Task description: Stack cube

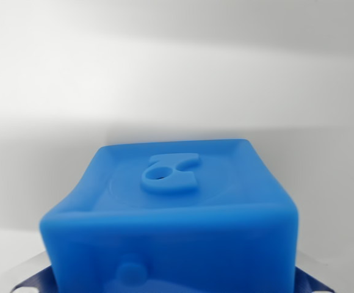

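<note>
The blue cube [177, 213] is filling the lower half of the wrist view, sitting very close under my camera. Its top face is facing up and slightly away, carrying a raised moulded figure [171, 174] with a round hole in it. The front face is running down out of the frame at the bottom edge, and a second, fainter raised mark [131, 271] is showing on it. The cube's edges are rounded, and the wrist view's left edge is bowing inward a little.

At the two bottom corners, dark blue pieces are peeking out from behind the cube: one at the wrist view's left [33, 279] and one at the wrist view's right [314, 282]. They are lying just beside or against the cube's lower sides; I cannot tell whether they are touching it, or what they belong to.

My claw itself is not appearing clearly here. I cannot tell how wide it is standing, nor whether it is clasping the cube or hanging free of it.

Beyond the cube, a pale white surface [177, 79] is stretching across the upper frame, with a soft grey shadow band lying across it.
</note>
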`<state>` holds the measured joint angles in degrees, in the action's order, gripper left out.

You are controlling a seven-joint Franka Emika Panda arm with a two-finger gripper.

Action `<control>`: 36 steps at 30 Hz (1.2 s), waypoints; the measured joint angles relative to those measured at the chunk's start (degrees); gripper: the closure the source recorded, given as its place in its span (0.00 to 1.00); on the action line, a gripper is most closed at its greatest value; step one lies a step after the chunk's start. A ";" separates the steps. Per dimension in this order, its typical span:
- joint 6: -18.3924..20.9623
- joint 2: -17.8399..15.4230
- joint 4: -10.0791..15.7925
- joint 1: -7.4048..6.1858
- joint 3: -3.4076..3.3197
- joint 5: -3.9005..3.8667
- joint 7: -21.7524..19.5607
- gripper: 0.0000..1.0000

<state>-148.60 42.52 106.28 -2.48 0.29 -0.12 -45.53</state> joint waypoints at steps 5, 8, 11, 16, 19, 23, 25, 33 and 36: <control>0.26 -0.62 0.20 0.00 0.00 0.00 0.00 1.00; 0.53 -1.08 0.33 0.00 0.00 0.00 0.00 1.00; 0.96 -1.63 0.47 0.00 0.00 0.00 0.00 1.00; 1.71 -2.76 0.80 0.00 0.00 0.00 0.00 1.00; 2.28 -3.56 1.08 0.00 0.00 0.00 0.00 1.00; 3.04 -4.65 1.36 0.00 0.00 0.00 0.00 1.00; 3.46 -5.20 1.51 0.00 0.00 0.00 0.00 1.00; 5.23 -7.48 1.94 0.00 0.00 0.00 0.00 1.00; 6.12 -8.51 2.07 0.00 0.00 0.00 0.00 1.00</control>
<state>-142.48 34.01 108.35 -2.47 0.29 -0.12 -45.53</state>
